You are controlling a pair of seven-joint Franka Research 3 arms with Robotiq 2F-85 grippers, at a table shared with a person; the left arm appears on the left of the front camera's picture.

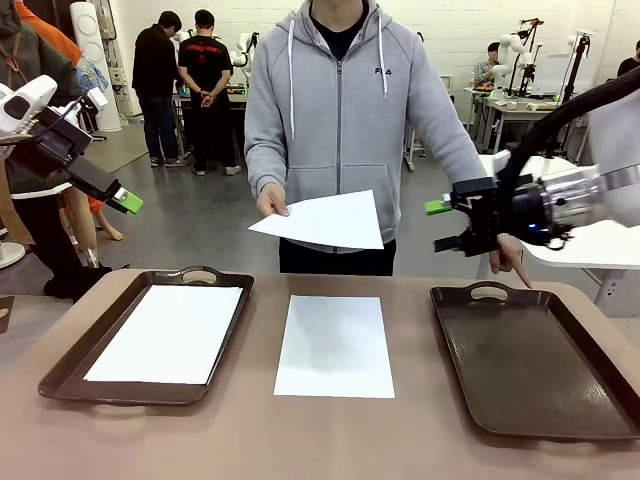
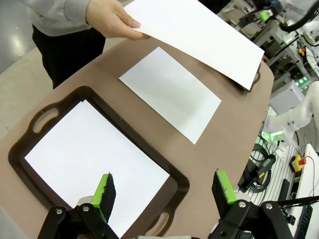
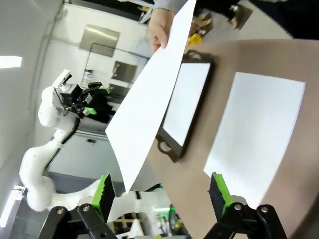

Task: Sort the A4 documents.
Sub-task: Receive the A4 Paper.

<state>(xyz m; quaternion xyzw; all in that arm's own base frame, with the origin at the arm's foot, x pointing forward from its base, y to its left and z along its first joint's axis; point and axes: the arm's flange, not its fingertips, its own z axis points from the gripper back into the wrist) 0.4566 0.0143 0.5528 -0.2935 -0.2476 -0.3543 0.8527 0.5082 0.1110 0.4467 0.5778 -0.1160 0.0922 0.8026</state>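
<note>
Document [image 1: 325, 220] hovers between left claw [image 2: 164, 186] and right claw [image 1: 440, 225].

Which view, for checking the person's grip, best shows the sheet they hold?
Front view: the held sheet shows whole, in the person's hand. Left wrist view crops its top; right wrist view shows it steeply slanted.

White walls [image 1: 450, 30] and a glossy grey floor [image 1: 190, 210] (two people [image 1: 157, 70] stand far off) lie beyond the brown table [image 1: 330, 440].
</note>
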